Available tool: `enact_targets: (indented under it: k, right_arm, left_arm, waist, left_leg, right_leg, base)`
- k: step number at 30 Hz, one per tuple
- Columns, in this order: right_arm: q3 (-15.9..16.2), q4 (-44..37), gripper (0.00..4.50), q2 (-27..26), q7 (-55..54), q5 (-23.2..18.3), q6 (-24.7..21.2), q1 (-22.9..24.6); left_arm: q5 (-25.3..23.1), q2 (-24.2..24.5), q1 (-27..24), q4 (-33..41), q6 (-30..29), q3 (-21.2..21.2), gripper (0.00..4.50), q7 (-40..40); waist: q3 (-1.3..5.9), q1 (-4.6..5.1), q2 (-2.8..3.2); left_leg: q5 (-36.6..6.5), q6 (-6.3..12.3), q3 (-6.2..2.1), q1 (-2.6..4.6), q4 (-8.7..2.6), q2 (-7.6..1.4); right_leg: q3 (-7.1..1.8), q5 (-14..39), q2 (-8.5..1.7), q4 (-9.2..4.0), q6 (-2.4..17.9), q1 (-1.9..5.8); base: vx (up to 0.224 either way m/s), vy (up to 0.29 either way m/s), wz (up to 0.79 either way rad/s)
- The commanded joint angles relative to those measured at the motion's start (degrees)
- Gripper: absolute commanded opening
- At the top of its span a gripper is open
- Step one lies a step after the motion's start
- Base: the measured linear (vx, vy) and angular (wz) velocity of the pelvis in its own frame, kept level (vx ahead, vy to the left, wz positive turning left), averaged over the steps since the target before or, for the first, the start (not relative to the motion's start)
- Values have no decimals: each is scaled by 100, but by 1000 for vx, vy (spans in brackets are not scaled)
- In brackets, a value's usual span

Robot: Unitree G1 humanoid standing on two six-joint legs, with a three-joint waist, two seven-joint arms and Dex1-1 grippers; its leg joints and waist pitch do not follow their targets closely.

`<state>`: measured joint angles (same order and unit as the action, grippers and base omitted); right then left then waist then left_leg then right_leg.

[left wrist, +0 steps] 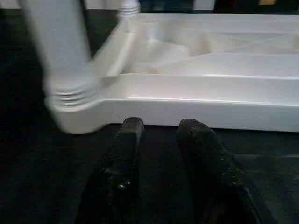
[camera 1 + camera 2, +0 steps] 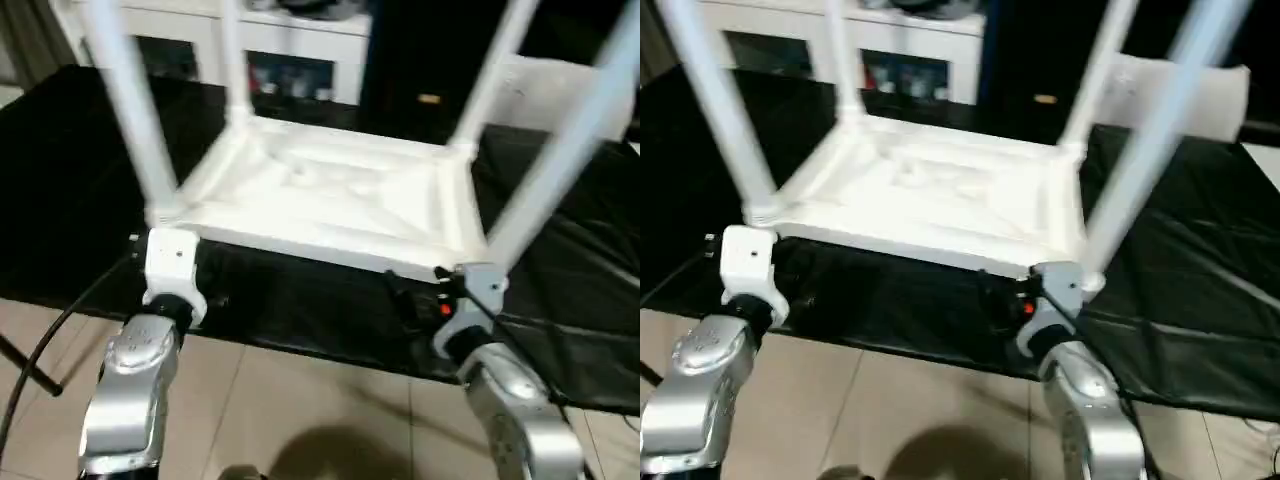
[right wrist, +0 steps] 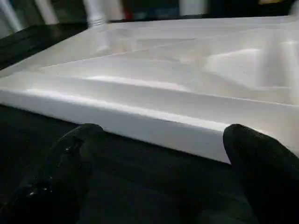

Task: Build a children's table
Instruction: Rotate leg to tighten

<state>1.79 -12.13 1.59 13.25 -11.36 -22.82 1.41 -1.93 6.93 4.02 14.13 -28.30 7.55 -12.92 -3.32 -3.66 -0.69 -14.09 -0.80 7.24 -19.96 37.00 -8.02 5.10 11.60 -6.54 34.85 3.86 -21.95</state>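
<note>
Lying upside down on a black mat (image 2: 90,190), the children's table (image 2: 330,195) is showing its X-ribbed underside to the head camera, sitting at the centre of the scene. All four legs are standing in the corner sockets and pointing upward: the near-left leg (image 2: 130,110) at about 9 o'clock from the tabletop's middle, the far-left leg (image 2: 232,55) at about 11 o'clock, the far-right leg (image 2: 490,75) at about 1 o'clock and the near-right leg (image 2: 565,140) at about 3 o'clock. The threaded base of the near-left leg is seating in its round socket, as the left wrist view is showing.

At about 7 o'clock from the tabletop, the left gripper (image 1: 159,128) is hovering just short of the near edge, beside the near-left corner. Its two black fingers (image 1: 128,140) are sitting close together with a narrow gap, holding nothing and not touching the white rim.

At about 5 o'clock, the right gripper (image 3: 161,135) is facing the near edge by the near-right corner. Its fingers (image 3: 74,149) are spreading wide, holding nothing, with the rim lying just beyond the tips.

Beyond the mat, at 12 o'clock, white cabinets (image 2: 270,50) with glass doors are standing. A flat white panel (image 2: 1185,95) is leaning at about 2 o'clock. A beige tiled floor (image 2: 300,400) is running under the silver forearms at 6 o'clock.
</note>
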Motion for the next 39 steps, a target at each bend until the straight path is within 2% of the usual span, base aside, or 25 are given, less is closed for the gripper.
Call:
enact_targets:
  k: [1,2,4,5,6,7,8,9,10,13,14,15,16,17,18,19,20,21,22,25,28,33,36,38,39]
  right_arm:
    - [-103,20,450,80,-2,66,23,0]
    - [-90,25,450,96,0,80,34,-7]
    - [-69,62,450,128,3,105,79,-22]
    - [-63,83,450,138,3,111,101,-27]
    - [-53,102,450,140,-7,124,105,-31]
    - [-45,119,450,137,-17,136,111,-30]
    - [-44,128,450,127,-29,137,97,-32]
    - [-40,135,450,117,-40,134,98,-32]
    - [-40,135,450,117,-40,134,98,-32]
    - [-12,142,450,124,-66,132,103,-38]
    - [0,147,450,137,-76,127,112,-41]
    - [-1,149,450,147,-79,126,109,-48]
    - [-2,150,450,155,-81,124,106,-54]
    - [-22,152,450,178,-58,107,105,-77]
    - [-24,153,450,180,-56,107,105,-79]
    - [-28,172,450,199,-31,114,105,-103]
    - [-26,202,450,218,8,121,119,-128]
    - [-15,241,450,236,33,149,127,-164]
    - [-13,248,450,239,37,154,128,-170]
    - [30,324,450,269,61,136,145,-225]
    - [52,416,450,315,128,108,172,-290]
    - [78,509,450,366,258,97,206,-390]
    - [85,526,450,377,271,104,230,-407]
    - [87,549,450,389,295,100,291,-435]
    - [88,546,450,396,291,85,222,-442]
  left_arm:
    - [9,-23,28,139,10,-97,143,30]
    - [9,-15,27,133,11,-91,143,24]
    - [19,1,32,112,27,-74,143,11]
    - [25,9,36,100,34,-67,143,7]
    - [15,34,45,85,42,-66,143,-2]
    - [19,53,53,80,35,-60,143,-4]
    - [26,62,62,79,3,-46,143,5]
    - [24,87,59,86,7,-56,143,21]
    - [24,87,59,86,7,-56,143,21]
    - [250,36,16,167,-89,26,161,-8]
    - [375,-11,-2,207,-110,89,161,-40]
    - [470,-45,-11,241,-95,127,161,-82]
    - [542,-71,-18,267,-84,157,161,-113]
    - [547,-96,-28,300,-85,167,161,-82]
    - [544,-96,-29,302,-86,166,161,-78]
    - [479,-55,-44,298,-57,110,161,-76]
    - [429,-34,-53,287,-32,74,161,-53]
    - [458,-39,-59,277,36,77,161,-56]
    - [465,-42,-60,275,48,79,161,-57]
    - [445,-10,-97,300,60,66,161,-14]
    - [389,28,-179,364,71,43,161,80]
    - [359,90,-228,355,64,-36,161,62]
    - [351,104,-229,341,113,-81,161,41]
    - [353,124,-220,321,189,-152,161,-3]
    - [364,121,-217,320,212,-166,161,8]
  waist:
    - [250,267,142]
    - [268,346,46]
    - [272,316,-194]
    - [360,84,-230]
    - [328,116,-166]
    - [261,185,-98]
    - [203,221,5]
    - [234,494,146]
    - [258,634,264]
    - [259,575,285]
    - [321,577,157]
    - [403,491,-69]
    - [285,424,0]
    - [303,376,-122]
    - [228,340,-49]
    - [194,368,-37]
    - [167,477,49]
    - [205,532,72]
    - [201,545,65]
    - [190,523,13]
    - [137,497,-86]
    - [128,540,-77]
    - [118,525,-99]
    - [93,497,-120]
    - [84,507,-101]
  left_leg:
    - [165,2060,-59,306,-888,-376]
    - [293,2417,-150,268,-875,-389]
    - [-403,2005,170,64,-631,-88]
    - [-937,1244,-89,-132,86,-245]
    - [-1042,514,-432,-381,464,-489]
    - [-997,199,-593,-425,316,-505]
    - [-1178,219,-629,-349,-14,-450]
    - [-2213,100,-506,-3,-631,-293]
    - [-2679,-258,-522,-9,-1012,-190]
    - [-2251,-840,-545,101,-1007,-327]
    - [-2382,-1307,-578,81,-987,-373]
    - [-2355,-1391,-541,22,-828,-389]
    - [-2581,-1321,-560,-30,-689,-451]
    - [-2186,-769,-597,-84,-377,-520]
    - [-1881,-431,-706,-108,-297,-646]
    - [-2144,-429,-749,-110,-400,-703]
    - [-3230,-816,-779,-132,-721,-681]
    - [-4061,-1296,-719,-117,-933,-550]
    - [-4215,-1415,-673,-118,-972,-496]
    - [-4093,-1472,-606,-113,-868,-440]
    - [-3771,-1041,-726,-107,-630,-541]
    - [-4099,-1305,-666,-176,-881,-500]
    - [-4145,-1286,-649,-133,-807,-489]
    - [-4360,-972,-689,11,-594,-529]
    - [-4445,-861,-693,44,-552,-545]
  right_leg:
    - [217,862,348,266,216,-179]
    - [207,594,260,325,-91,-146]
    - [-196,993,-250,-326,-147,-94]
    - [-968,2284,-1389,-878,176,248]
    - [-1177,3082,-1892,-1071,631,395]
    - [-966,3146,-1641,-1035,871,356]
    - [-703,3304,-1250,-949,808,294]
    - [-158,2767,-34,-316,403,-26]
    - [99,1157,409,553,-22,-71]
    - [96,48,234,394,-157,-131]
    - [-4,-150,42,147,-136,15]
    - [-308,-26,-336,-129,-9,160]
    - [-510,518,-692,-267,327,130]
    - [-699,1330,-1097,-520,711,237]
    - [-733,1824,-1179,-606,830,253]
    - [-657,2008,-1031,-575,787,237]
    - [-447,2068,-554,-349,503,192]
    - [-321,1564,-261,-146,211,142]
    - [-299,1373,-237,-135,157,124]
    - [-390,1630,-520,-311,282,107]
    - [-553,2599,-881,-569,401,115]
    - [-402,2064,-560,-369,276,131]
    - [-441,2339,-658,-443,297,95]
    - [-488,3463,-862,-668,274,115]
    - [-433,3824,-841,-741,219,172]
  base:
    - [9,246,14]
    - [-21,214,6]
    - [-52,208,4]
    - [-60,160,5]
    - [-64,195,-16]
    - [-44,216,-18]
    - [-44,216,-18]
    - [-46,229,-6]
    - [-30,120,1]
    - [-52,178,2]
    - [-46,117,-6]
    - [-52,89,0]
    - [-52,89,0]
    - [-53,89,5]
    - [-50,85,-2]
    - [-50,85,-2]
    - [-58,73,-5]
    - [-48,59,-1]
    - [-48,59,-1]
    - [0,0,0]
    - [0,0,0]
    - [0,0,0]
    - [0,0,0]
    - [0,0,0]
    - [0,0,0]
